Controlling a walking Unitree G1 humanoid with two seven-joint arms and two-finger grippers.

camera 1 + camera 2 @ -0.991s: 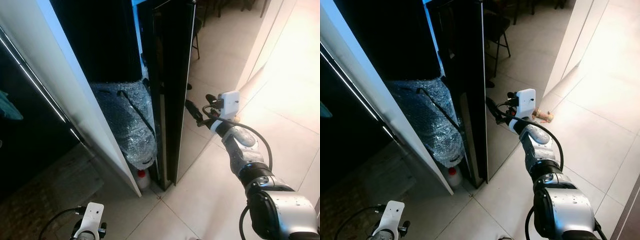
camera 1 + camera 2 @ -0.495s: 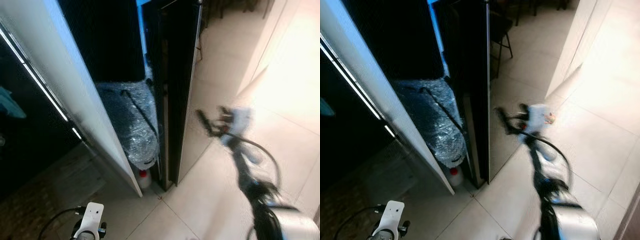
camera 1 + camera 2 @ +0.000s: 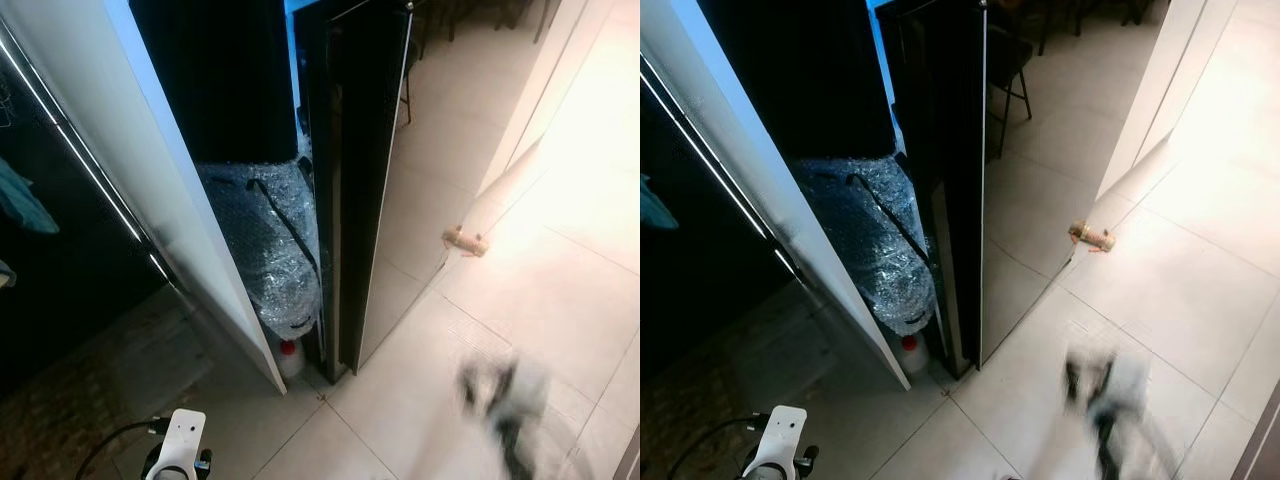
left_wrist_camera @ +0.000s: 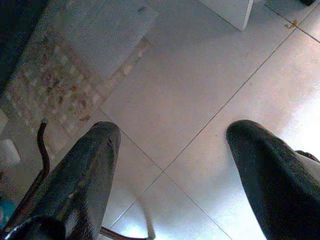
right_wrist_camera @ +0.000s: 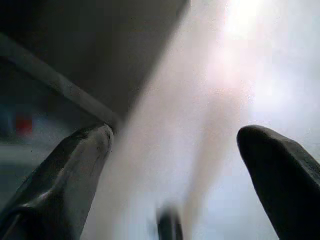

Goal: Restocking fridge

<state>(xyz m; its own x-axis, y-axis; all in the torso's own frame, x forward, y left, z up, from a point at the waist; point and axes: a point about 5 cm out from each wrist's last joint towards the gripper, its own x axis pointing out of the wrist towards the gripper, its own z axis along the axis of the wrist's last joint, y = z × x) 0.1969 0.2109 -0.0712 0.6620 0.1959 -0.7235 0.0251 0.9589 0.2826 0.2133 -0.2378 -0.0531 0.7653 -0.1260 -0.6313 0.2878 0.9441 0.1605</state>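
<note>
The right arm is a smear now, low over the floor tiles, and its right gripper (image 3: pixel 492 385) cannot be picked out cleanly from the head; from its own wrist camera, though, the two black fingers (image 5: pixel 75 170) stand wide apart with nothing between them, pointed at a blurred dark edge and bright floor. A second ago that arm was raised with its fingers just at the edge of the fridge door (image 3: pixel 365 170); it has dropped well away, and the small tan object (image 3: pixel 464 240) on the floor it was covering is in the open. The fridge door is a tall glossy black slab seen almost edge-on, its top cut off by the frame, the interior behind it too dark to read. Wedged beside it sits a bubble-wrapped bundle (image 3: pixel 270 240) with a black cord across it, and a small red-capped bottle (image 3: pixel 288 355) at its foot. The left gripper (image 4: pixel 170 165) hangs idle over the tiles, fingers spread and empty.
</note>
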